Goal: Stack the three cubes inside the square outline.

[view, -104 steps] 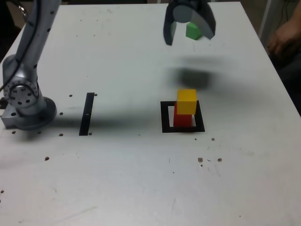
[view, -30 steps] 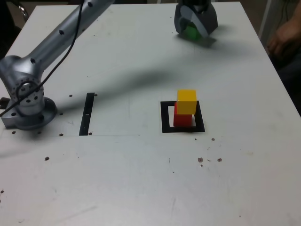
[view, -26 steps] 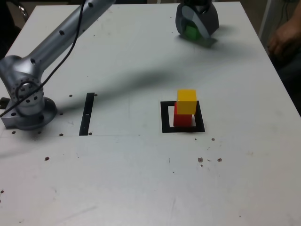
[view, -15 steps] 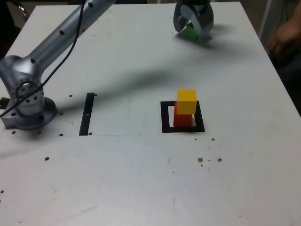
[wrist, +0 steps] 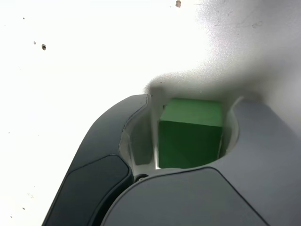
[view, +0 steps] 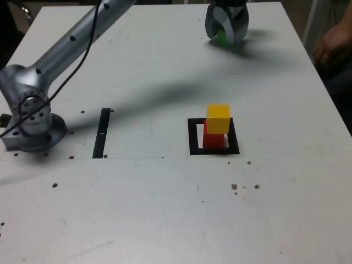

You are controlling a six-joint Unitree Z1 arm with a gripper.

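Surface (view: 165,209): white, matte, flat, with scattered small dark specks and holes; a thin black strip (view: 102,132) lies near the arm's base.
Room: a person's hand (view: 331,44) rests just past the surface's edge on the exterior view's right.
Arm (view: 66,49): smooth silver-grey metal, round jointed base by the edge on the exterior view's left, reaching to the far edge.
End effector (view: 225,28): dark rounded shells, low at the far edge, its jaws drawn in around the green cube (wrist: 189,133); one jaw is at the cube's side, a thin gap shows on the other side, so a firm clamp cannot be told.
Green cube: plain matte block, square to the jaws.
Square outline (view: 214,137): thick black border, white centre, mid-surface.
Red cube (view: 213,137): inside the outline.
Yellow cube (view: 218,119): on top of the red one, the stack upright.
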